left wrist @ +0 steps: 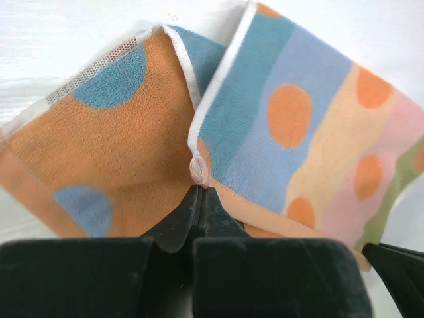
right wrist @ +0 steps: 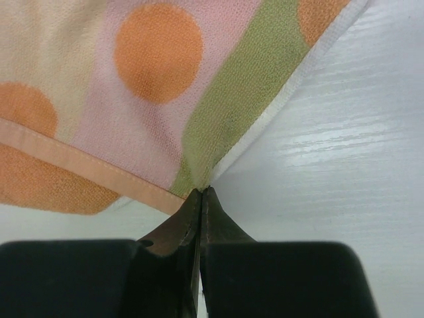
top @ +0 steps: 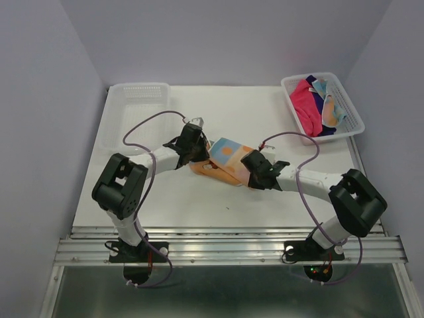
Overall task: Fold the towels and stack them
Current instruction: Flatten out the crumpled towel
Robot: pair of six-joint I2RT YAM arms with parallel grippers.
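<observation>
Now the left gripper (left wrist: 201,192) and right gripper (right wrist: 201,192) are each clamping a corner of the striped towel (top: 225,156) lying left of the filled basket (top: 354,112), though such thin pinches may be slipping loose mid-fold.

The striped polka-dot towel (top: 225,159) I hold lies partly folded in the middle of the desk (top: 185,199), one corner turned over its orange side. The hot pink towel (top: 305,106), purple towel (top: 326,122) and second striped towel (top: 336,109) lie bunched in the far-right basket (top: 356,122).
</observation>
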